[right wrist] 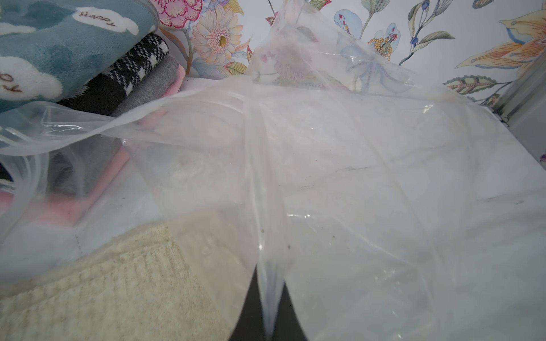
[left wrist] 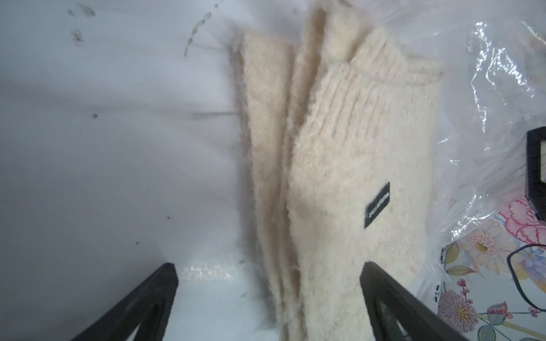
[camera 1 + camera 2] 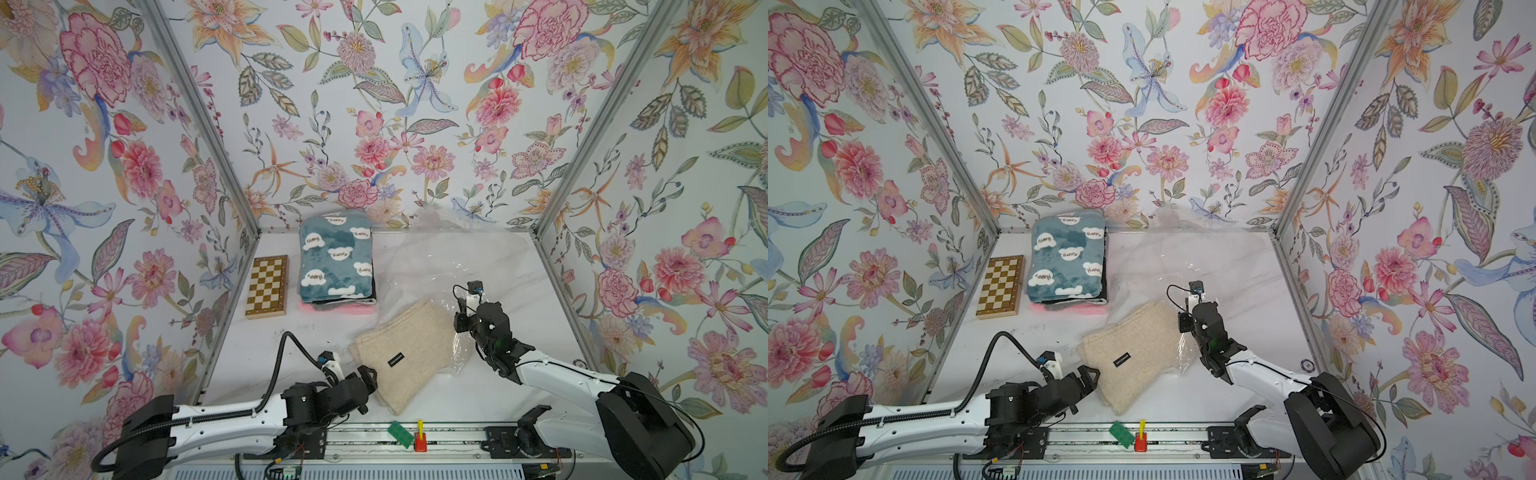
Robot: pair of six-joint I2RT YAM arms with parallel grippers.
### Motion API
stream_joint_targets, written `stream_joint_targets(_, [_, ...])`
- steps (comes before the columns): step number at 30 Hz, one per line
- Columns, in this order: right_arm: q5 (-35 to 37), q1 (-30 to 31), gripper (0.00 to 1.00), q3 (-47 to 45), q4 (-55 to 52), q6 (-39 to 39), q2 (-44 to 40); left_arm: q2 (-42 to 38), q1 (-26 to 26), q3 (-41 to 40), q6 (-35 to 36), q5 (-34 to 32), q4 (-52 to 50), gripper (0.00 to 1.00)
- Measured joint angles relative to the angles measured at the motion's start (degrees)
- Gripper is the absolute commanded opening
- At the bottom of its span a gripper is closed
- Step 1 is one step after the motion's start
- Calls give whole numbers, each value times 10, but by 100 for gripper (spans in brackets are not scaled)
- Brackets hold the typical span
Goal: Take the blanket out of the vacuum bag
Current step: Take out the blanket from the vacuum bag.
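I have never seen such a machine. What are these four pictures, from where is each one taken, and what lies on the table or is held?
Two robot arms work at a white table. Two pictures look down from two cameras overhead; the remaining two come from a camera on each wrist. The left arm has open jaws and holds nothing. The right arm has its jaws shut on the clear vacuum bag. A cream blanket lies mostly outside the bag. Behind stand a pile of folded blankets and a chessboard.
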Motion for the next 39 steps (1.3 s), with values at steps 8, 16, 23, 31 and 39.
stream_joint_targets(8, [0, -2, 0, 0, 0, 0, 0, 75, 87, -14, 72, 42, 137, 99])
stream_joint_targets(16, [-9, -2, 0, 0, 0, 0, 0, 214, 101, 3, 114, 105, 330, 94])
stream_joint_targets(23, [-11, -2, 0, 0, 3, 2, 0, 370, 106, 72, 143, 154, 417, 19])
stream_joint_targets(31, [-11, -10, 0, 0, 3, 6, -1, 370, 106, 143, 167, 142, 276, 0])
stream_joint_targets(39, [-9, -28, 0, 1, -12, 15, 5, 199, 110, 146, 196, 127, 146, 0])
